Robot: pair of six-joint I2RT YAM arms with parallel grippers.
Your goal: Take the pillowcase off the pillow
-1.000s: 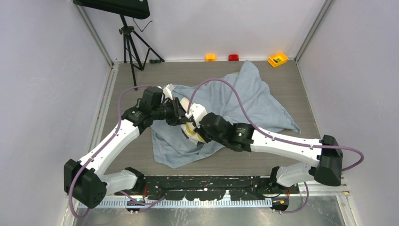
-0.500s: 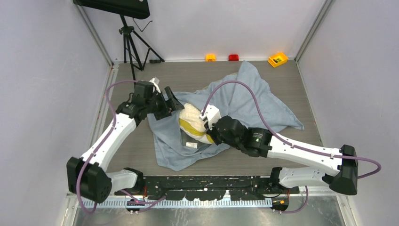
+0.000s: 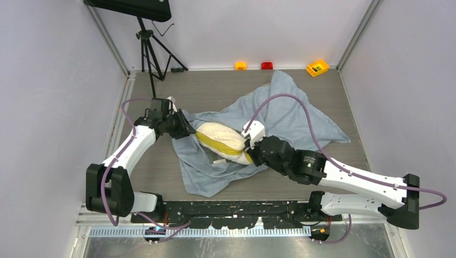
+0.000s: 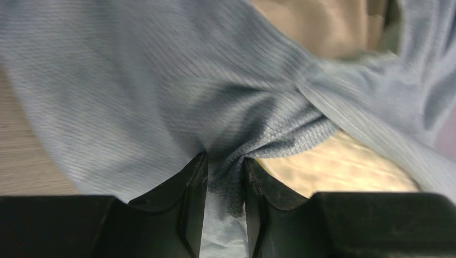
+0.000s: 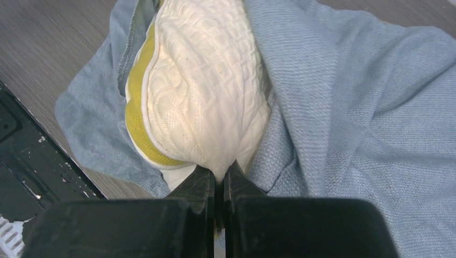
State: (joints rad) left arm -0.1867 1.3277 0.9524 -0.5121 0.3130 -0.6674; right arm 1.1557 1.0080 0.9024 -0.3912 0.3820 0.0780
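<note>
The grey-blue pillowcase (image 3: 301,118) lies spread and wrinkled on the table. The cream quilted pillow (image 3: 221,138) with yellow piping sticks partly out of its open left end. My left gripper (image 3: 185,129) is part open around a bunched fold of the pillowcase (image 4: 134,97) at its left edge; cream pillow (image 4: 333,166) shows beside the fingers. My right gripper (image 3: 249,152) is shut on a pinch of the pillow (image 5: 204,91) at its near right corner, with pillowcase fabric (image 5: 365,107) beside it.
A black tripod (image 3: 149,48) stands at the back left. Small orange (image 3: 240,65), red (image 3: 266,65) and yellow (image 3: 317,67) objects sit along the back wall. A black rail (image 3: 236,210) runs along the table's near edge.
My left gripper has pulled the pillowcase edge left and away from the pillow. My right gripper has drawn back right with the pillow corner. More cream pillow is uncovered.
</note>
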